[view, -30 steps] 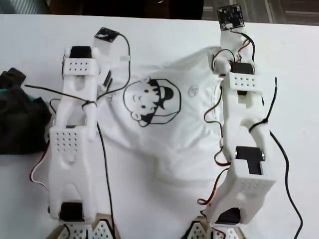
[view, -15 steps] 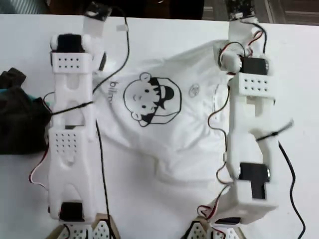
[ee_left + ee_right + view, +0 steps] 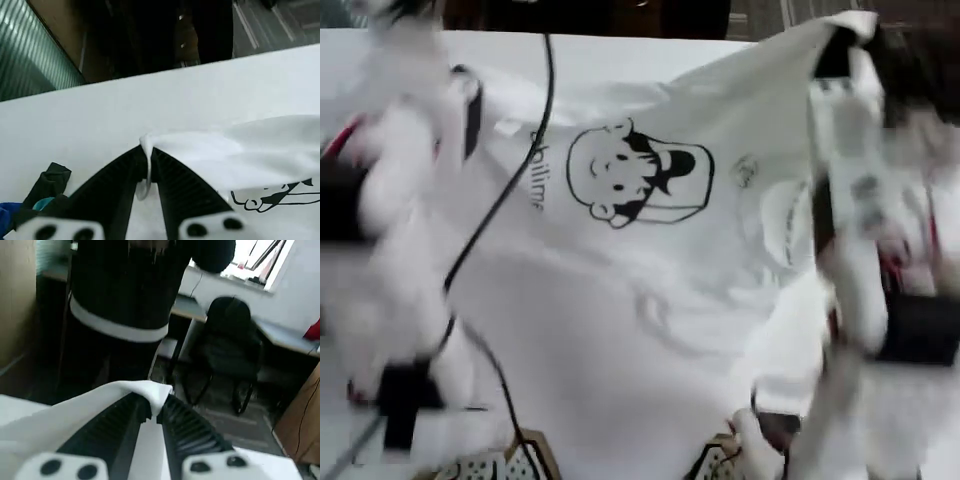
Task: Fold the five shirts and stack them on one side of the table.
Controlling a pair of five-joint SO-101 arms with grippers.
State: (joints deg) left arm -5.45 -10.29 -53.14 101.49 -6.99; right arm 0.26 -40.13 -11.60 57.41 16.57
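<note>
A white shirt [image 3: 650,300] with a black cartoon face print [image 3: 638,187] hangs lifted off the table, held up by its two far corners. My left gripper [image 3: 146,152] is shut on one bunched corner of the shirt [image 3: 225,150]. My right gripper [image 3: 155,407] is shut on the other corner of the shirt [image 3: 135,389], raised well above the table. In the high view the left arm [image 3: 400,210] and the right arm [image 3: 865,240] stand on either side of the hanging cloth, which covers the table's middle.
A pile of dark clothing [image 3: 50,182] lies on the white table [image 3: 100,115] on the left arm's side. The table's far edge [image 3: 620,45] borders a dark room. An office chair [image 3: 232,340] stands beyond the table.
Both arms have swung up and toward the camera, pulling the shirt's far corners off the table. The shirt has gone from lying flat to hanging spread between the two grippers.
</note>
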